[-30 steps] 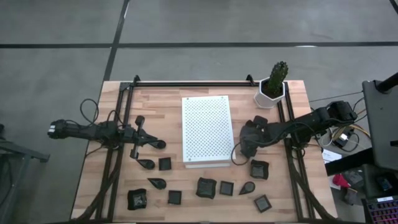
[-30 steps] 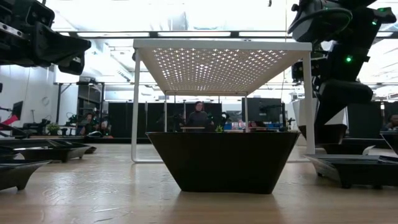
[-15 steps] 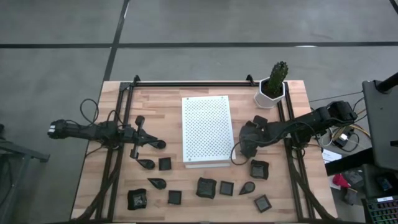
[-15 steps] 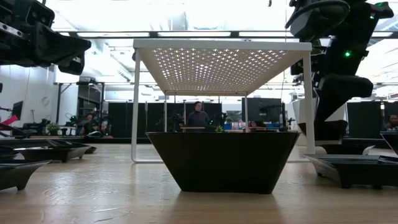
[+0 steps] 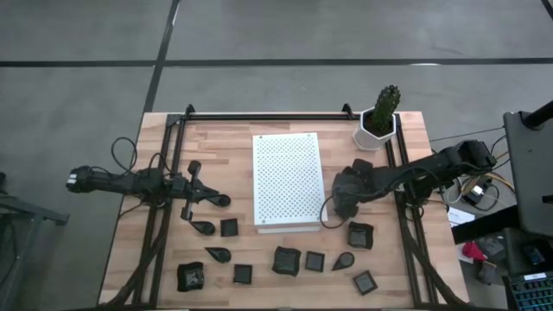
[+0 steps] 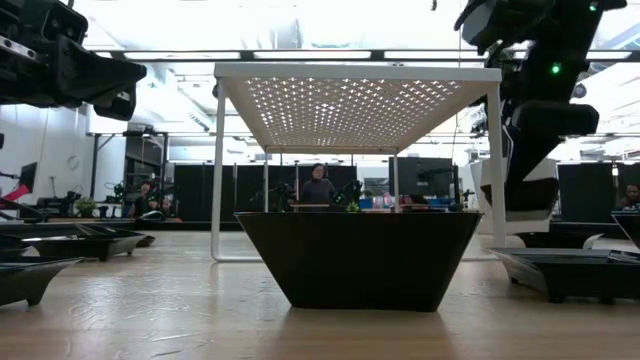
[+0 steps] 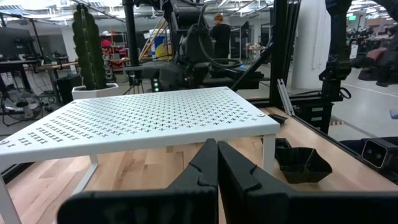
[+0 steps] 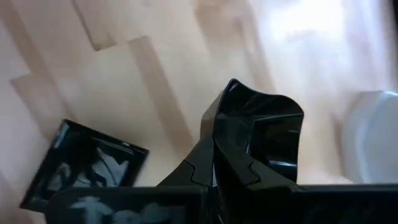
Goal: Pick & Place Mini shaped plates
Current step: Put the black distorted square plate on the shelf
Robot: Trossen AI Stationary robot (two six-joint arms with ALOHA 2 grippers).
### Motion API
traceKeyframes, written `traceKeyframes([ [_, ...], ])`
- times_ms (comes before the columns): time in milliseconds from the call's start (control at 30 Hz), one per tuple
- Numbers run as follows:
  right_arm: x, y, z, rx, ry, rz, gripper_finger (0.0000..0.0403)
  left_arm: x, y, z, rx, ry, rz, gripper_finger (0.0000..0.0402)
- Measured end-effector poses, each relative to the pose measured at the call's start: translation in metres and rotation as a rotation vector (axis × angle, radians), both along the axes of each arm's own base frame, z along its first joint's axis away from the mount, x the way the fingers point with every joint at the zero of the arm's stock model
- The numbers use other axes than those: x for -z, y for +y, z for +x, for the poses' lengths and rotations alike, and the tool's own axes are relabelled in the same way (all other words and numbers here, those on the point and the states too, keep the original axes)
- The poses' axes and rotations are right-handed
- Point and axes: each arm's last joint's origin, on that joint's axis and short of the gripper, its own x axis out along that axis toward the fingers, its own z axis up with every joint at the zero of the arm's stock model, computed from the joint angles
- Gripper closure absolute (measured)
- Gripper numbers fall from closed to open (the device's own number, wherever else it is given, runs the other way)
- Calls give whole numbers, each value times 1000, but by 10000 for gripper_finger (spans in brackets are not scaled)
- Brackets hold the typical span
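Observation:
Several small dark mini shaped plates lie on the wooden table's near half, among them a square one, a teardrop one and an irregular one. One more plate hangs in my right gripper, which is shut on it just right of the white perforated board and slants down. My left gripper is shut on nothing and points level at the board from the table's left side. My right gripper pinches the glossy dark plate by its side wall at one edge, between its two fingertips. The fingers come steeply from above. The plate hangs tilted below them and looks clear of the wood.
The board stands on thin white legs at the table's middle. A white hexagonal cactus pot stands at the far right. A square plate lies on the wood near the held one. Black frame rails run along both table sides.
My right gripper has risen a little beside the board, staying shut on the plate, which has gone up with it.

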Motion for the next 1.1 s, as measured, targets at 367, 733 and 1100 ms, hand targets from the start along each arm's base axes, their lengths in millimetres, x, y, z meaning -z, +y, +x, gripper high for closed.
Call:
traceKeyframes([
  [367,-42,4,8,-90,12,-166,394,0,0,0,0,0,0,401],
  [733,-96,7,26,-278,-64,-311,394,0,0,0,0,0,0,401],
  [1100,-112,10,44,-494,-116,-433,394,0,0,0,0,0,0,401],
])
